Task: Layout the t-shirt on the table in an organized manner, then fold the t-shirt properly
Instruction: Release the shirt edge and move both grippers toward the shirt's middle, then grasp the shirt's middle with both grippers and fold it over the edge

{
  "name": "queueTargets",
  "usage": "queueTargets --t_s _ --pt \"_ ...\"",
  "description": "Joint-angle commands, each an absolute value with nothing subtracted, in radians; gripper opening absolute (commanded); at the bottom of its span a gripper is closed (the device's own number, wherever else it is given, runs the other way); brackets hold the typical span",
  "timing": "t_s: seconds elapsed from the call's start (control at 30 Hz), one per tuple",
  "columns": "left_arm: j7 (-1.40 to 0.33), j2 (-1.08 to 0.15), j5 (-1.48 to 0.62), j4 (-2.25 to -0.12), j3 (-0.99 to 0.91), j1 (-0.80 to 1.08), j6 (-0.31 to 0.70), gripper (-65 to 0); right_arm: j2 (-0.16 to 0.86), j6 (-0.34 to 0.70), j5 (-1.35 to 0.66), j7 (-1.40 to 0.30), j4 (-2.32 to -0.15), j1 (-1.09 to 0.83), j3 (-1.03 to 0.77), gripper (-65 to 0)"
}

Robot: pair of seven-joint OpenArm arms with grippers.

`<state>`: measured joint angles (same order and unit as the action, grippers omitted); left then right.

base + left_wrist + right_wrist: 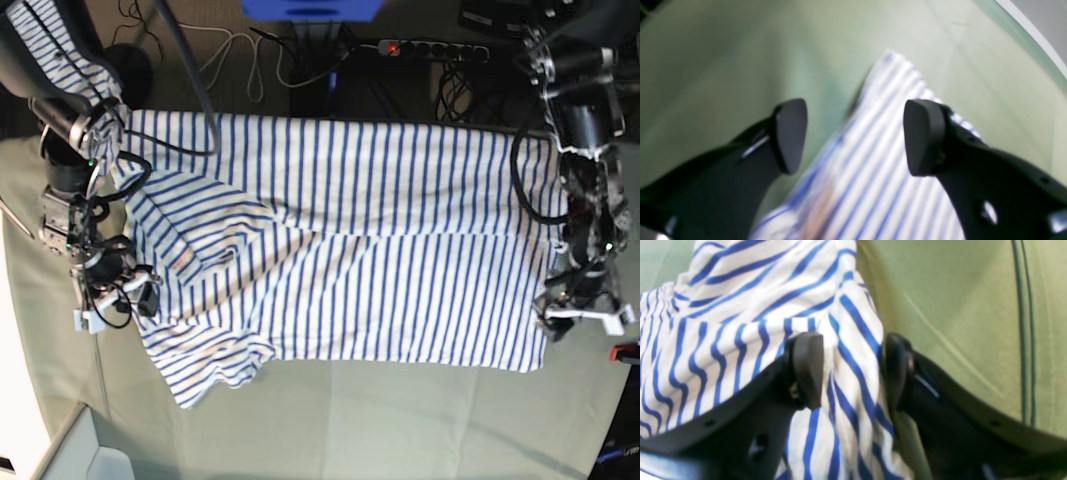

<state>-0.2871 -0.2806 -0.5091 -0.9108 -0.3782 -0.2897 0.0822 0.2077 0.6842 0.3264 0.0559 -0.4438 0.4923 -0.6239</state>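
The white t-shirt with blue stripes lies spread across the pale green table, with one sleeve bunched at the lower left. My left gripper is open and empty, hovering over a shirt corner; in the base view it is at the shirt's right edge. My right gripper stands partway open around a raised fold of the shirt, and the cloth fills the gap between the pads. In the base view it is at the shirt's left edge.
A power strip and loose cables lie beyond the table's far edge. A red clamp sits at the right edge. A white rim marks the table border close to the left gripper. Bare cloth lies right of the right gripper.
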Motion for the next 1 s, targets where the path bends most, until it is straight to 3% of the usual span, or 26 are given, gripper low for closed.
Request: queueTargets --t_s 0.0,0.23,0.47,0.63,0.97 --pt "-0.272 -0.295 -0.509 -0.888 -0.364 -0.338 0.082 -21.2 0.217 0.688 0.311 0.084 -0.456 0.512 -0.622 -34.4" --pt "-0.266 -0.295 -0.509 -0.581 -0.278 -0.515 0.082 -21.2 0.202 0.687 0.311 0.085 -0.46 0.478 -0.564 -34.6" --pt "0.027 -0.297 -0.509 -0.357 -0.077 -0.588 0.076 -21.2 0.203 0.687 0.311 0.085 -0.46 0.464 -0.553 -34.7" --pt "0.133 -0.314 -0.51 -0.222 0.12 -0.639 0.074 -21.2 0.205 0.687 0.311 0.079 -0.46 0.453 -0.553 -34.7" --pt "0.18 -0.34 -0.51 -0.17 0.142 -0.639 0.076 -21.2 0.205 0.687 0.311 0.077 -0.458 0.443 -0.553 -34.7"
